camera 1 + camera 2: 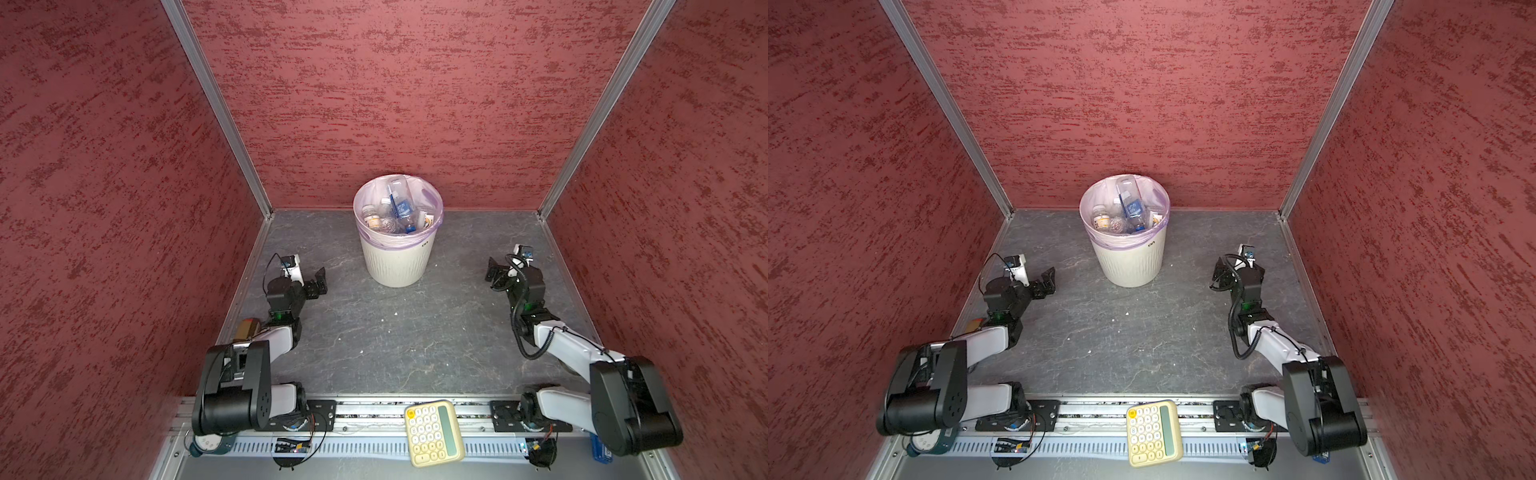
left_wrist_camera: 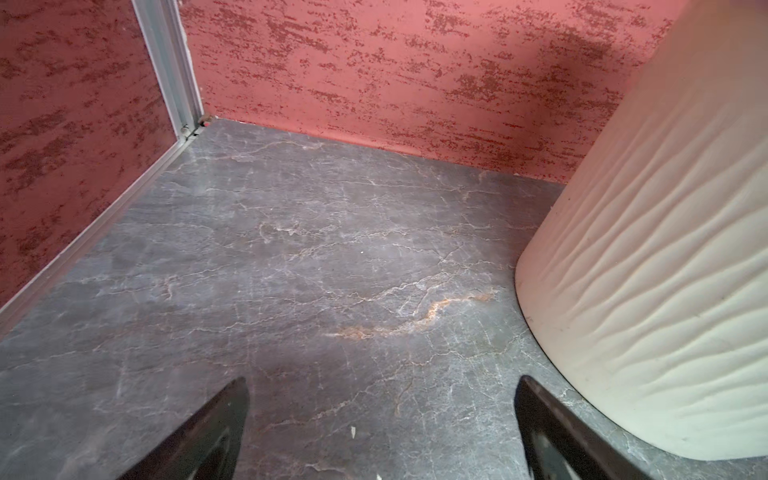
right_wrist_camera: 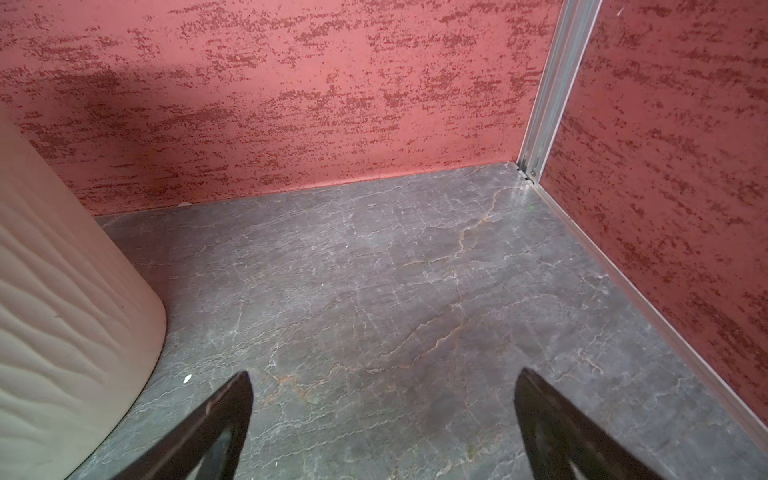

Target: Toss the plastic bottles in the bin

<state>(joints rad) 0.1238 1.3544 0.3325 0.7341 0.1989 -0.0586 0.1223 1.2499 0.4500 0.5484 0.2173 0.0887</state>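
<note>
Mottled red walls close in a dark grey, marble-veined tabletop [image 1: 395,345] on three sides. At the middle of its back edge, close to the rear wall, the bin [image 1: 397,266] stands upright, with a pale lilac liner [image 1: 384,241] folded over its rim. Every one of the plastic bottles [image 1: 399,208] in view lies jumbled inside it: clear bodies, blue and yellow labels, white caps. How many there are cannot be told. The left gripper [image 1: 321,281] hangs low near the tabletop's left edge, beside the bin and apart from it. Its fingers are spread wide with nothing between them. Its wrist view shows two dark fingertips [image 2: 232,399] over bare surface, with the bin's ribbed wall just beside one of them. The right gripper [image 1: 493,272] sits likewise near the right edge, fingers wide apart and empty, and the bin shows off to one side in its wrist view. Along the front edge, a yellow calculator [image 1: 434,432] lies tilted on the metal rail [image 1: 374,411], between the two arm bases.
</note>
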